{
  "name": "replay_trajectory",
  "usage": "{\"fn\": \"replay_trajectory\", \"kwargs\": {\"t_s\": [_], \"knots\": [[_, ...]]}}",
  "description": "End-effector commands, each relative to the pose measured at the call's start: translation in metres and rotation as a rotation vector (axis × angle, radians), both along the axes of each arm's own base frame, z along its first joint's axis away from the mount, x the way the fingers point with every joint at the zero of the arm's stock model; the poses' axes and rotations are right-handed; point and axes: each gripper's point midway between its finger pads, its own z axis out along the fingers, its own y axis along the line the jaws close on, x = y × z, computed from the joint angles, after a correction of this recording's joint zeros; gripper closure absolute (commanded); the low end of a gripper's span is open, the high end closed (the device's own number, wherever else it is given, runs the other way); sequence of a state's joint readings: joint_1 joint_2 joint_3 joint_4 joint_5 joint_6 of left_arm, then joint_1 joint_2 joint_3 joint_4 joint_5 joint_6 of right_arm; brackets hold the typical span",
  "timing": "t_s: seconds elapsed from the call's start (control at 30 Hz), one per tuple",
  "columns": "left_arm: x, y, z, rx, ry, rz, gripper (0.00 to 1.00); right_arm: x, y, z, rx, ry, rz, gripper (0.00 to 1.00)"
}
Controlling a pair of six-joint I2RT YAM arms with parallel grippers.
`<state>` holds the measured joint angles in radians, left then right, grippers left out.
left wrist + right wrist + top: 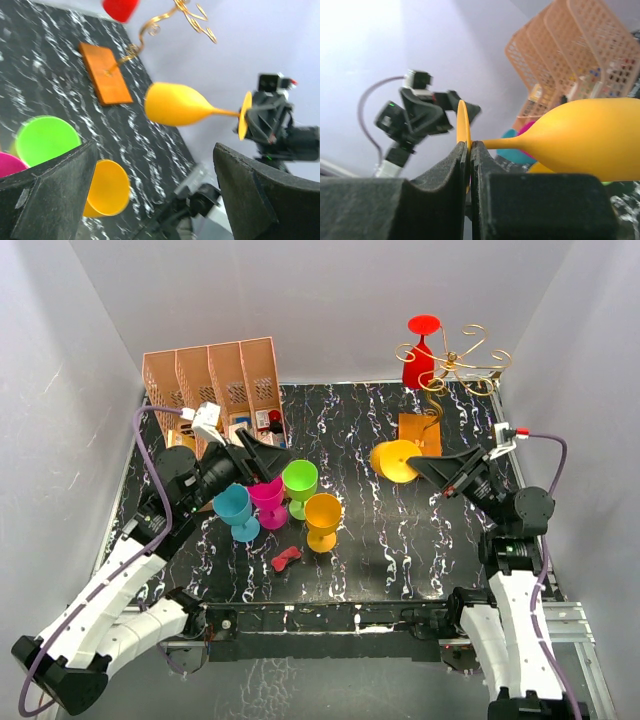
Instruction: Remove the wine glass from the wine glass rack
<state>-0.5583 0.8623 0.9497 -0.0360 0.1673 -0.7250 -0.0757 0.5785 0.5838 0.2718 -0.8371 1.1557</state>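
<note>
The yellow wine glass lies sideways in the air, apart from the wine glass rack, its bowl pointing left. My right gripper is shut on the glass's round foot. The gold wire rack stands at the back right on its orange-brown base. A red wine glass hangs upside down on it. My left gripper is open with nothing between its fingers, above the cluster of cups on the left, and faces the yellow glass.
Teal, magenta, green and orange goblets stand left of centre. A small red object lies near the front. A pink slotted organiser stands at the back left. White walls close in the table.
</note>
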Motion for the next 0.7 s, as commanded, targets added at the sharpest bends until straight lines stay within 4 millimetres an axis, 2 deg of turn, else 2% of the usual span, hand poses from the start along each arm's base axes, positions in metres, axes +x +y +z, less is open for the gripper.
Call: {"fn": "replay_trajectory", "kwargs": {"t_s": [0.0, 0.03, 0.1, 0.2, 0.33, 0.5, 0.67], "knots": [[-0.035, -0.029, -0.001, -0.205, 0.133, -0.217, 0.03, -0.028, 0.007, 0.069, 0.220, -0.112, 0.164, 0.92], [-0.038, -0.032, 0.007, -0.253, 0.110, -0.249, 0.03, -0.029, 0.006, 0.077, 0.255, -0.108, 0.185, 0.92], [-0.044, -0.036, 0.009, -0.323, 0.108, -0.291, 0.03, -0.030, 0.005, 0.092, 0.316, -0.090, 0.221, 0.92], [-0.050, -0.040, 0.017, -0.418, 0.085, -0.351, 0.03, -0.030, 0.003, 0.106, 0.409, -0.042, 0.280, 0.92], [-0.056, -0.043, 0.023, -0.525, 0.076, -0.419, 0.03, -0.040, -0.002, 0.120, 0.547, -0.038, 0.374, 0.92], [-0.060, -0.043, 0.024, -0.588, 0.072, -0.454, 0.03, -0.046, -0.001, 0.124, 0.627, -0.012, 0.443, 0.92], [-0.057, -0.047, 0.023, -0.586, 0.075, -0.465, 0.03, -0.054, 0.022, 0.119, 0.689, 0.034, 0.572, 0.92]]}}
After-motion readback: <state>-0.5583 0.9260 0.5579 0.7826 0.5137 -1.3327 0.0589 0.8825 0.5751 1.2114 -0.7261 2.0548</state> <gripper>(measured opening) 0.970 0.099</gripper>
